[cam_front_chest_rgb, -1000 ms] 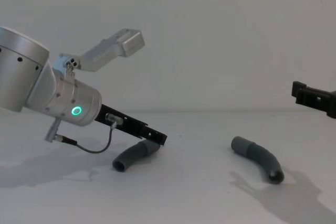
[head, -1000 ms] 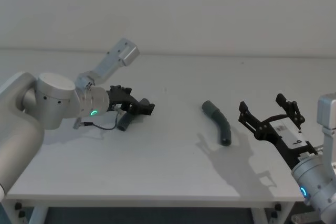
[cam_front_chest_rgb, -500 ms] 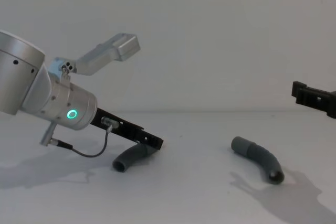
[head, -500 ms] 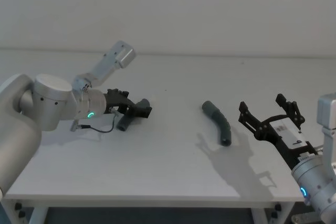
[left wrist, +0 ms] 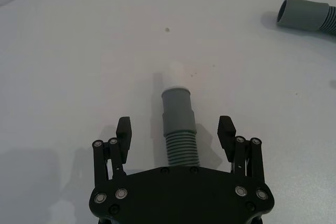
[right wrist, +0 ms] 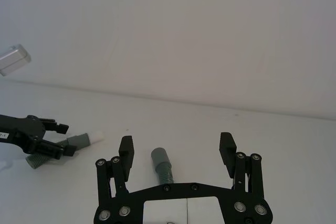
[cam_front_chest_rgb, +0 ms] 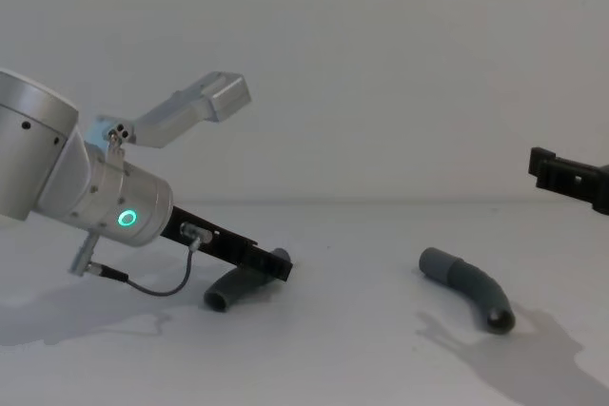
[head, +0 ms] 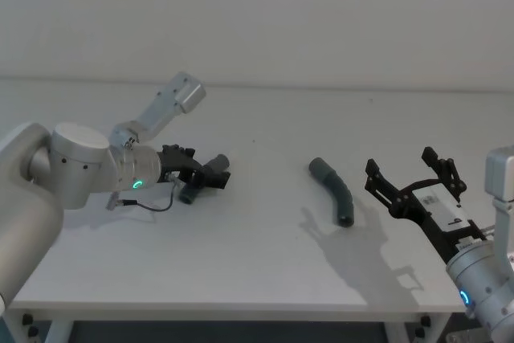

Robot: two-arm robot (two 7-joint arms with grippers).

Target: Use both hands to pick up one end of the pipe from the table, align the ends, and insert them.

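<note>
My left fingers (left wrist: 124, 132), spread, straddle the short pipe (left wrist: 181, 148): close squarely behind its cuff (left wrist: 177, 109); right fingers (right wrist: 125, 148) hover spread.

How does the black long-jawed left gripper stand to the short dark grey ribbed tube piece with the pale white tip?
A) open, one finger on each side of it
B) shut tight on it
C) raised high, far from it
A: in the left wrist view the left gripper is open, its fingers on either side of the tube piece, which lies on the table.
</note>
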